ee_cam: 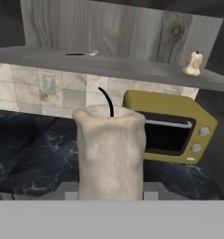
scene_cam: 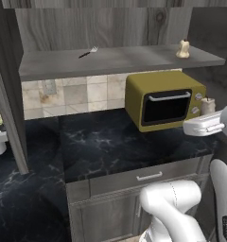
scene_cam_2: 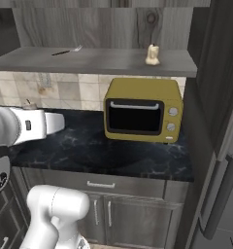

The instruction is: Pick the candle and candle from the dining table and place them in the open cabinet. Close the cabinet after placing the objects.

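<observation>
Closest to the hand camera, a cream candle (ee_cam: 110,151) with a black wick stands upright in the gripper (ee_cam: 110,193), which is clamped on it. That candle's top also shows past the hand (scene_cam: 207,105), right of the yellow microwave (scene_cam: 165,99). Another candle (scene_cam: 183,49) sits near the right end of the cabinet shelf (scene_cam: 110,61), close to the front edge. Most of the shelf lies bare leftward, up to a fork (scene_cam: 88,51). No writing is legible.
</observation>
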You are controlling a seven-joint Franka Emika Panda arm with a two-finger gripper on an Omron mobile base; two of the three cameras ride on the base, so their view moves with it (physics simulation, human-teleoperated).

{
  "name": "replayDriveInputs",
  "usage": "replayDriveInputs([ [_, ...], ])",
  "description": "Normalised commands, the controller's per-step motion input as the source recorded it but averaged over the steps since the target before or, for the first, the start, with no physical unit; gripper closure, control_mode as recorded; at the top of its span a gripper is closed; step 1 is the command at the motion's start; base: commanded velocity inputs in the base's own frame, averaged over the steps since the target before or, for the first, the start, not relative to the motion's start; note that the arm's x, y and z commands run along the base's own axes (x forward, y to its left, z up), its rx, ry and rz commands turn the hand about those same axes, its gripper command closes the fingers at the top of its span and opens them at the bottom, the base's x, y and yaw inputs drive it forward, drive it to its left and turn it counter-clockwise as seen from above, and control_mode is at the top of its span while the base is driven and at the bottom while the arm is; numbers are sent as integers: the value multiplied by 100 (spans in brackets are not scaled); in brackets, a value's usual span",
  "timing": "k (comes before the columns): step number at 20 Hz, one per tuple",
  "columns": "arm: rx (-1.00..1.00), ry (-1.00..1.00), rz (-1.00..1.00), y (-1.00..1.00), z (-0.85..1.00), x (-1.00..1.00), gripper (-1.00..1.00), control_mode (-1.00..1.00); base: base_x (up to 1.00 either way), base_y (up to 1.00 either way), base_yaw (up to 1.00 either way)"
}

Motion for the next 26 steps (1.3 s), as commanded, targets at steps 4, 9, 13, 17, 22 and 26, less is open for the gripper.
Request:
replayDriveInputs([
  [4, 0, -4, 1, 8, 7, 0, 100, -100, 0, 0, 0],
  [9, 0, -9, 0, 0, 18, 0, 100, -100, 0, 0, 0],
  [13, 0, -15, 0, 0, 30, 0, 100, -100, 0, 0, 0],
  [17, 1, -15, 1, 0, 36, 0, 100, -100, 0, 0, 0],
  [22, 0, 0, 1, 0, 40, 0, 100, -100, 0, 0, 0],
  [26, 0, 1, 0, 0, 37, 0, 100, -100, 0, 0, 0],
])
